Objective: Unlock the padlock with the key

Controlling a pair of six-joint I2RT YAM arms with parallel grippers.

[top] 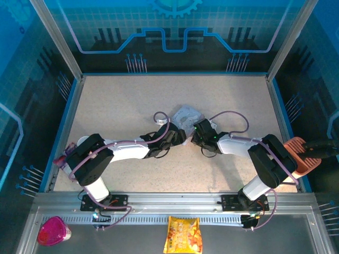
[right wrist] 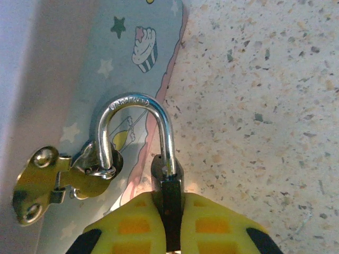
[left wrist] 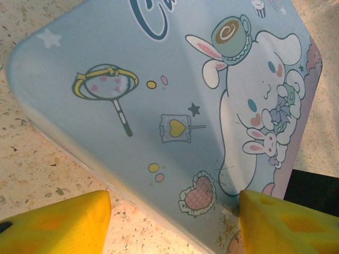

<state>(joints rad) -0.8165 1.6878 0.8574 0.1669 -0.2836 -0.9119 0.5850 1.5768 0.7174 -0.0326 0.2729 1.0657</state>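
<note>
Pinches the padlock (right wrist: 166,182) by its dark body with the right claw (right wrist: 167,211), a yellow finger (right wrist: 130,225) pressed against each side. Holds that body edge-on to the wrist camera. Has the silvery shackle (right wrist: 136,101) arching away from the body, one leg sunk into the body's top, the other passed through the ring of a brass clasp (right wrist: 53,180) on the pale blue tin (right wrist: 79,63). Has that second leg hanging free, not locked in the body. Puts the padlock at the tin's pink-trimmed edge, touching the clasp, beside a printed cupcake and stars, with the speckled table (right wrist: 265,106) just alongside.

Has the left claw (left wrist: 175,225) spread wide, one yellow fingertip (left wrist: 58,222) over the table beside the tin's rounded corner, apart from it, the other at the tin's opposite edge near a printed heart. Cannot tell whether that second fingertip touches the tin. Shows on the lid a white long-eared cartoon animal with a teacup on its head, a wand and a heart lollipop.

From above, has both arms bent inward to the middle of the table, claws almost nose to nose at the tin's near side. Has a yellow snack packet (top: 183,235) and a pink thing (top: 53,231) on the metal ledge in front of the arm bases, and an orange object (top: 299,154) at the table's right rim.
</note>
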